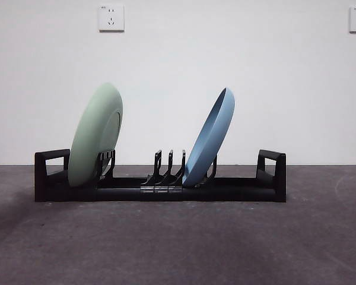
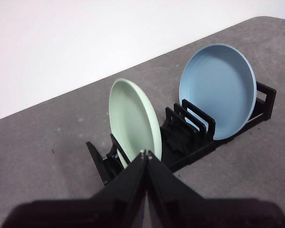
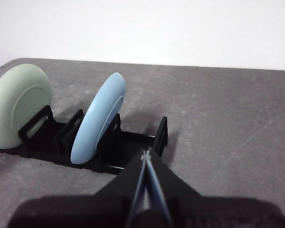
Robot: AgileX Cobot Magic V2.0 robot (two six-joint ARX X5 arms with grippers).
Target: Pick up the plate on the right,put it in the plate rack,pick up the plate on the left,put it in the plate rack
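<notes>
On plate rack point(image 1: 160, 189): green plate point(image 1: 95, 135), blue plate point(image 1: 209, 138)

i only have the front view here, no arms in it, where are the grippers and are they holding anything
Observer: Both are back from the rack. The left gripper is shut and holds nothing.
Operator: and the right one
Observer: The right gripper is also shut and empty, off the rack's end nearer the blue plate.
Operator: which way does the green plate face
Observer: The green plate's underside faces the blue plate; its hollow side faces the rack's near end handle.
</notes>
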